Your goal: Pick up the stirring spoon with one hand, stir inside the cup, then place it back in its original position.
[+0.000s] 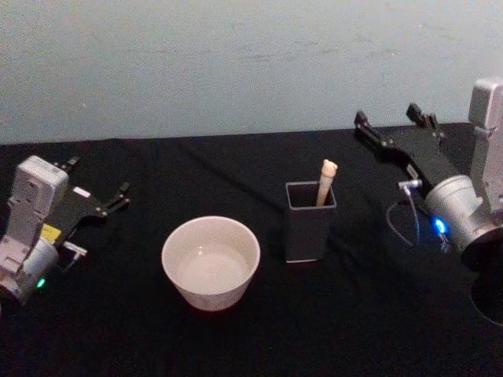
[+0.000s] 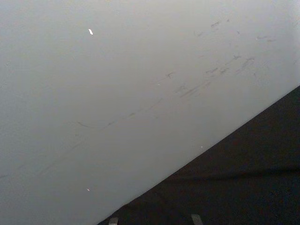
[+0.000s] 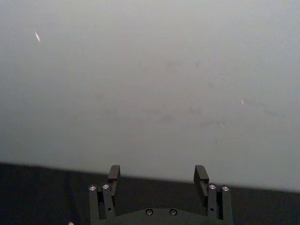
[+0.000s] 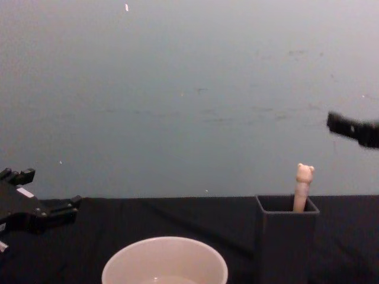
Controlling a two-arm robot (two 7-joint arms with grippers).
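The stirring spoon (image 1: 325, 182) stands in the dark grey square holder (image 1: 310, 224), its original position, with only the beige bear-topped handle (image 4: 303, 188) showing above the rim. The cream-white cup (image 1: 211, 263) sits left of the holder (image 4: 286, 242) and appears to hold clear liquid; the chest view shows its rim (image 4: 164, 260). My left gripper (image 1: 98, 182) hovers open at the far left, well away from the cup. At the right, my right gripper (image 1: 389, 118) is open and raised, behind and to the right of the holder, with nothing between its fingers (image 3: 114, 172).
A black cloth covers the table (image 1: 354, 330). A pale grey wall (image 1: 236, 63) rises just behind the table's back edge. Open cloth lies between the cup and my left arm.
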